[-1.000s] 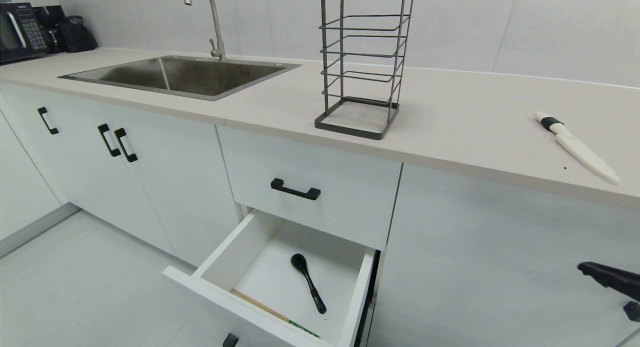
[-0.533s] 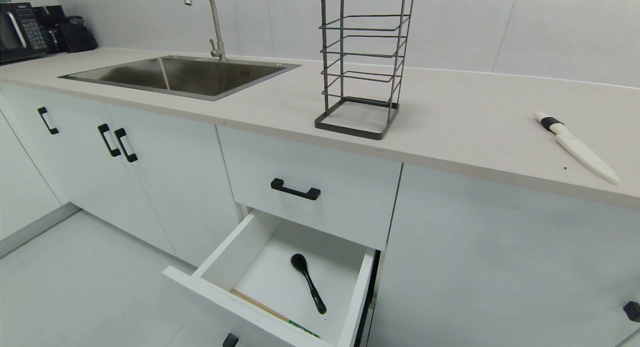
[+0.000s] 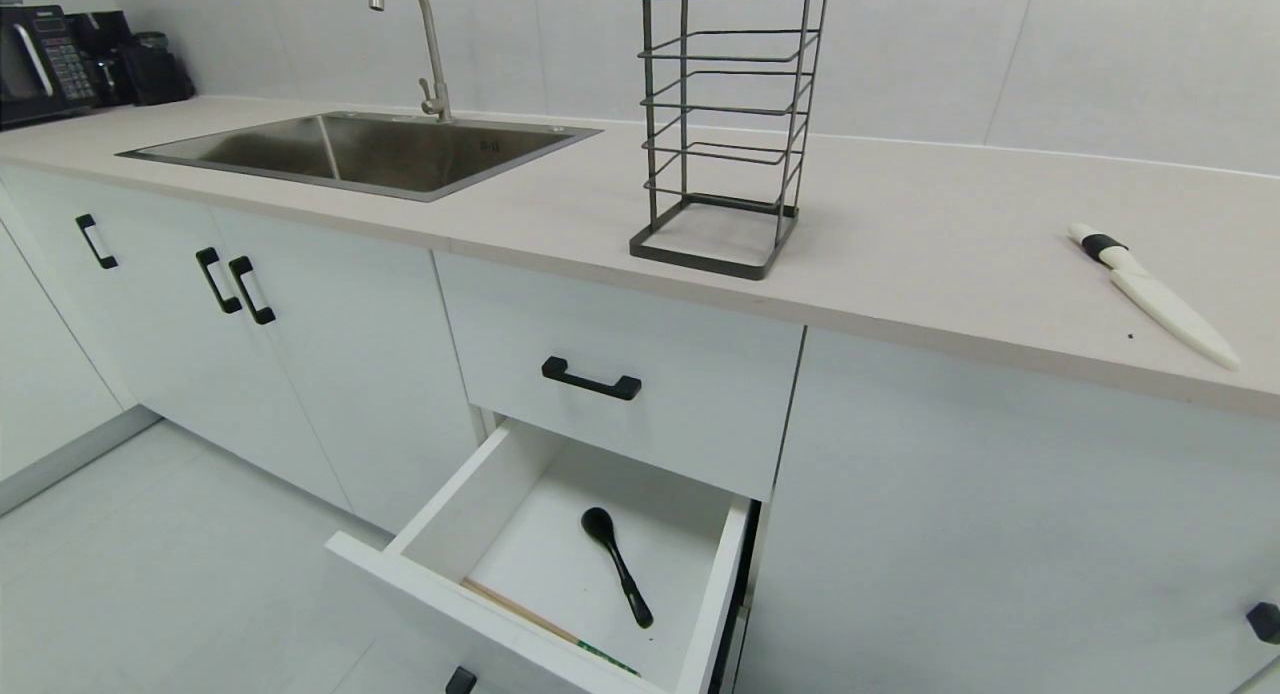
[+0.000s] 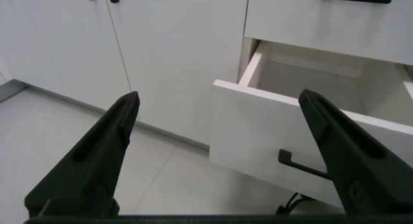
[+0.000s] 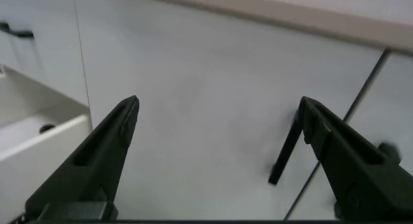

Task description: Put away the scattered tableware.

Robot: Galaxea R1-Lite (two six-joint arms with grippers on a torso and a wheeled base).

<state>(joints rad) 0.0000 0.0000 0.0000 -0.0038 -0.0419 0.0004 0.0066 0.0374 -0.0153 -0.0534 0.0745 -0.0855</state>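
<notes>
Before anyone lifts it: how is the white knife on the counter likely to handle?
The knife looks stiff and probably light, being slim and straight. Lying flat on the smooth counter, it would likely slide or spin, not roll.

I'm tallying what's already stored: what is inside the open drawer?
A black spoon lies on the drawer floor. Against the front wall a thin wooden strip with a green end shows; the front panel covers the rest of it.

Premises are presenting as a kitchen: a steel sink [image 3: 380, 149] with faucet [image 3: 431, 49] is sitting in the tabletop [image 3: 930, 234], white cabinets [image 3: 330, 374] are running beneath, and a microwave [image 3: 35, 62] is standing at the far left end.
</notes>
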